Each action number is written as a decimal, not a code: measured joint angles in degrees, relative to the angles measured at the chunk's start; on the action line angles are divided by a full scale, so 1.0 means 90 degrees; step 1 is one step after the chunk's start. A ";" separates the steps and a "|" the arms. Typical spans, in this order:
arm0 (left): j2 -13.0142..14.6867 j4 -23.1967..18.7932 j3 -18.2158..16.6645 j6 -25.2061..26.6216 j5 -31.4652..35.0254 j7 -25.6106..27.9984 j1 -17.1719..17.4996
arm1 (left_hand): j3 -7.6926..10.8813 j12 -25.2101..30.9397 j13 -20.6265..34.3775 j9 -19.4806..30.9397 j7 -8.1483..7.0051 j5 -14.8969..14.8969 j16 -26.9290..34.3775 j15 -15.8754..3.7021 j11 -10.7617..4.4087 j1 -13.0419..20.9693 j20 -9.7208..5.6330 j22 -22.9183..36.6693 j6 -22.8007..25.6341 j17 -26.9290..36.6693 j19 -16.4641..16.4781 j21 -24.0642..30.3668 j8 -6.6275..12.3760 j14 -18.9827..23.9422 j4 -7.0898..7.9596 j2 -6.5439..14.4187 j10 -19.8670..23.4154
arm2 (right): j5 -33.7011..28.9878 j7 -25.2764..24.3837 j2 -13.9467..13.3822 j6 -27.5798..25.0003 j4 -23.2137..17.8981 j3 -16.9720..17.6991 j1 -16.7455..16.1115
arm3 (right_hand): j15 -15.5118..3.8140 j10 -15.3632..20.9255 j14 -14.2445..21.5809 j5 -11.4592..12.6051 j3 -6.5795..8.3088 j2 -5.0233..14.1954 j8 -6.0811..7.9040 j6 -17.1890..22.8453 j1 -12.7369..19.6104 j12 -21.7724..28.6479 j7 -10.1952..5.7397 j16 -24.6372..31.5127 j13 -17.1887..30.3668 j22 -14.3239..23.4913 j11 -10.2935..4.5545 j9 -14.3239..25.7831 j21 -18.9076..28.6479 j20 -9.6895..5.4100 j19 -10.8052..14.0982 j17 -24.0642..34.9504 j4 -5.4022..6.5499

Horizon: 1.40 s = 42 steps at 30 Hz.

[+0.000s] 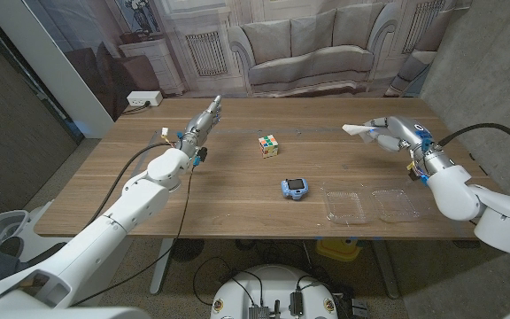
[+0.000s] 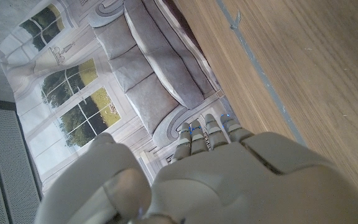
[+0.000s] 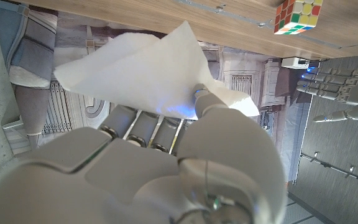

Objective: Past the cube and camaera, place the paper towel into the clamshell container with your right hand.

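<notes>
My right hand [image 1: 395, 135] hovers above the table's right side and pinches a white paper towel [image 1: 356, 129]; in the right wrist view the towel [image 3: 143, 70] sticks out past that hand's fingers [image 3: 135, 127]. A clear clamshell container [image 1: 374, 206] lies open near the front edge, in front of that hand. The colourful cube [image 1: 268, 145] sits mid-table, and also shows in the right wrist view [image 3: 297, 15]. A small blue camera [image 1: 294, 188] lies nearer the front. My left hand [image 1: 204, 121] is over the table's far left, fingers straight and together, holding nothing.
A backdrop printed with a sofa [image 1: 317, 44] hangs behind the table. A white power box [image 1: 143, 98] lies on the table at the back left. Bare wood [image 1: 237, 195] stretches between the cube and the left arm.
</notes>
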 measured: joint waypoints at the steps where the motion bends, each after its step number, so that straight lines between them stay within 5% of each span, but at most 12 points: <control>1: 0.0000 0.0000 0.0000 0.0018 0.0008 0.0001 0.0000 | -0.0003 0.0000 0.0000 0.0000 0.0000 0.0000 0.0000 0.0000 0.0000 0.0000 0.0000 0.0000 0.0000 0.0000 0.0000 0.0000 0.0000 0.0000 0.0003 0.0000 0.0000 | 0.0000 0.0000 -0.0026 0.0000 -0.0025 0.0046 -0.0076 | 0.0000 0.0000 0.0000 0.0000 0.0000 0.0000 0.0000 0.0000 0.0000 0.0000 0.0000 0.0000 0.0000 0.0000 0.0000 0.0001 0.0000 0.0000 0.0000 0.0000 0.0000; 42: -0.0013 0.0085 0.0104 0.0150 0.0086 -0.0106 -0.0232 | -0.0025 0.0000 0.0000 0.0000 0.0000 0.0000 0.0000 0.0000 0.0000 0.0017 0.0000 0.0000 0.0000 0.0000 0.0000 0.0000 0.0000 0.0000 0.0026 0.0017 0.0000 | -0.0411 -0.0302 -0.0145 0.0002 -0.0634 0.0873 -0.1377 | 0.0000 0.0091 0.0000 0.0000 -0.0001 -0.0026 -0.0073 0.0094 -0.0026 -0.0075 -0.0045 0.0001 0.0036 0.0002 -0.0023 0.0005 0.0026 0.0000 0.0001 -0.0017 0.0000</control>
